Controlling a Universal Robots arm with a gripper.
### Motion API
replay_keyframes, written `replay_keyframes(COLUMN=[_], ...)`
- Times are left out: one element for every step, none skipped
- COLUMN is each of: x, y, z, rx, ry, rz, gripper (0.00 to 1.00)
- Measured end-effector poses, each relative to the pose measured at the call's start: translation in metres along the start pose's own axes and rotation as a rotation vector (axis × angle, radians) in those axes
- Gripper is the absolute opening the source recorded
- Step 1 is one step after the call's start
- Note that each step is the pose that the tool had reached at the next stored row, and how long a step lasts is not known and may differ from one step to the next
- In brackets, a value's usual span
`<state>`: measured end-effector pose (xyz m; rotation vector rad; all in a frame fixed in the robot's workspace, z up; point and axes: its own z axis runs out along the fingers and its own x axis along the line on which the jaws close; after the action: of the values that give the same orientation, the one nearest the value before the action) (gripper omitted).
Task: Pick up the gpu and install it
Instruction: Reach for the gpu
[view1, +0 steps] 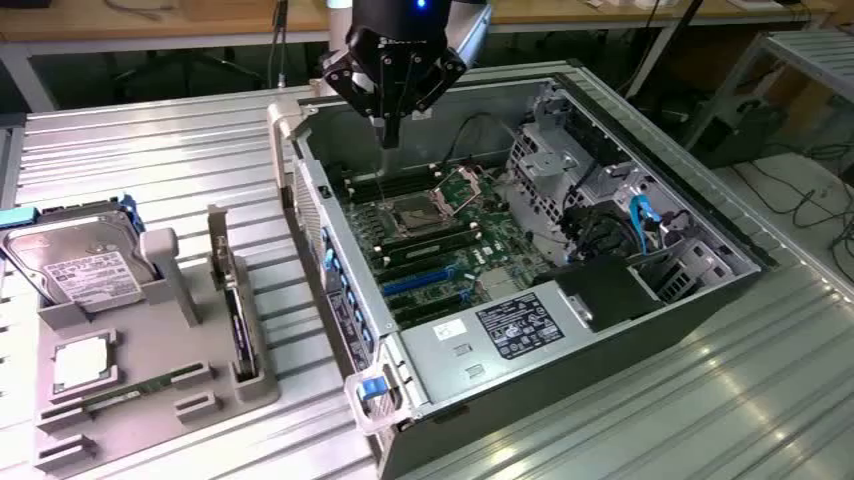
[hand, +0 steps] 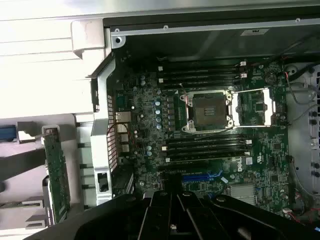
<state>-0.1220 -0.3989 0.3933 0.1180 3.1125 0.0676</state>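
Gripper (view1: 390, 138), black, its two fingers pressed together and holding nothing, hung above one open computer case (view1: 561, 400) of grey sheet metal, over the green motherboard (view1: 447, 245) with its single square socket (view1: 407, 217) unlatched. One gpu (view1: 240, 325), a thin flat card, stood on edge in a slot of the grey moulded tray (view1: 167, 330) at the exterior view's left of the case, near one boxy silver hard drive (view1: 80, 270), one flat square chip (view1: 83, 362) and one narrow memory stick (view1: 134, 390).

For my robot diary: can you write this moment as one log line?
claw: shut, empty | over: open computer case | gpu: upright in gray holder, untouched
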Motion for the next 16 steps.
replay_keyframes(x=[0.0012,0.002,0.0027,0.0033,0.0039,0.0047,0.0055,0.0062,0.0068,0.0073,0.0078,0.0084,0.0091,0.0098,0.0104,0.0111], y=[-0.0001,-0.0001,-0.0002,-0.0003,-0.0003,-0.0004,-0.0004,-0.0005,-0.0005,-0.0005,-0.0006,-0.0006,-0.0007,-0.0007,-0.0008,-0.0008], z=[0.0,0.0,-0.0001,-0.0001,-0.0001,-0.0001,-0.0002,-0.0002,-0.0002,-0.0002,-0.0002,-0.0002,-0.0002,-0.0002,-0.0003,-0.0003], rx=[0.0,0.0,0.0,0.0,0.0,0.0,0.0,0.0,0.0,0.0,0.0,0.0,0.0,-0.0001,0.0,0.0], ry=[-0.0001,-0.0001,0.0,-0.0001,0.0,0.0,0.0,0.0,-0.0001,0.0,0.0,0.0,0.0,-0.0001,0.0,0.0], rz=[0.0,0.0,0.0,0.0,0.0,0.0,0.0,0.0,0.0,0.0,0.0,0.0,0.0,0.0,0.0,0.0], gripper=[0.11,0.11,0.11,0.11,0.11,0.11,0.11,0.11,0.11,0.11,0.11,0.11,0.11,0.11,0.11,0.11])
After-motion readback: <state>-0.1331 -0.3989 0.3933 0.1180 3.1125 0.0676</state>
